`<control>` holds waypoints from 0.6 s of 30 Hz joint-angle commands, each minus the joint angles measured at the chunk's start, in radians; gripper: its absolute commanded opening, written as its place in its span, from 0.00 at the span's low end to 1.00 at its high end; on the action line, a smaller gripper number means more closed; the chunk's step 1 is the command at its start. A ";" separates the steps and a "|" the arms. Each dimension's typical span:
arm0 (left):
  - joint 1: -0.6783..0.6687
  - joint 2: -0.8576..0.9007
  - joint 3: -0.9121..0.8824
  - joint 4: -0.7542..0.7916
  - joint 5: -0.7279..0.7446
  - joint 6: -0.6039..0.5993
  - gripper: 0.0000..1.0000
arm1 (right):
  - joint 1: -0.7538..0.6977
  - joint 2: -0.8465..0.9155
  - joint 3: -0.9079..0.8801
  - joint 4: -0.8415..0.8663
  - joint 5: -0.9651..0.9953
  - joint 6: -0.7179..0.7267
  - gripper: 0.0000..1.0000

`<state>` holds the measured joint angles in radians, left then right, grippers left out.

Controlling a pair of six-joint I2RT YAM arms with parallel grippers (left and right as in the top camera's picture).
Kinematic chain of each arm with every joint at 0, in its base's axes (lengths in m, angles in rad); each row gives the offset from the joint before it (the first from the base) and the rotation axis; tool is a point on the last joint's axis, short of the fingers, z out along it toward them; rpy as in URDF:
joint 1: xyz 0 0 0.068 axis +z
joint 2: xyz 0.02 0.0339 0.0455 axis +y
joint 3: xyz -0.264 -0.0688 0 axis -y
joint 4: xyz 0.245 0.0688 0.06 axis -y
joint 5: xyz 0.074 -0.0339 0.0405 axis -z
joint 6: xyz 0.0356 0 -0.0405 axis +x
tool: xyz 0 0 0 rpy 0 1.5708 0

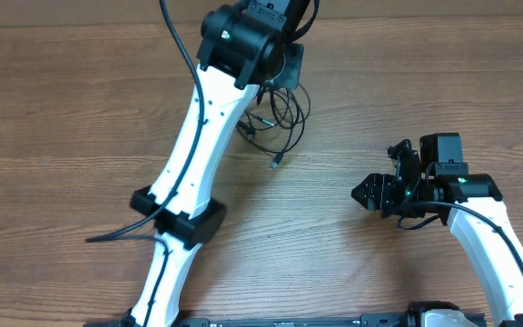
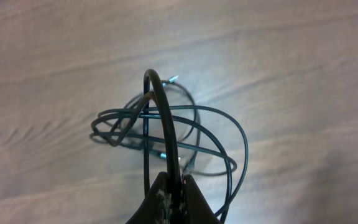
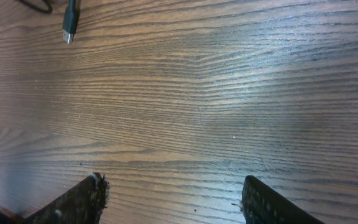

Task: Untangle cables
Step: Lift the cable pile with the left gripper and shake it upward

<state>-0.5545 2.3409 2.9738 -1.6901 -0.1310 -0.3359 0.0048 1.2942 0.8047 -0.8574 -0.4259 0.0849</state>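
left claw pinching the cables
right claw spread above the table — well apart from them (a plug at far left)

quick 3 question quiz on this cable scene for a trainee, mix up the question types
1. True or false: the right gripper is holding a cable.
2. Multiple choice: what is the left gripper pinching? A) a strand of the cables B) a pen C) nothing
3. Short answer: what does the loose silver-tipped plug rest on?

Key
1. False: its jaws stand open over bare wood.
2. A
3. The table
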 commanded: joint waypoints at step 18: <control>-0.002 -0.795 -0.968 0.066 -0.053 -0.163 0.04 | 0.002 -0.008 0.007 0.053 -0.216 -0.008 0.77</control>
<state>-0.5545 1.5478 2.0304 -1.6794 -0.1963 -0.4370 0.0044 1.2942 0.8047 -0.8349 -0.4686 0.0834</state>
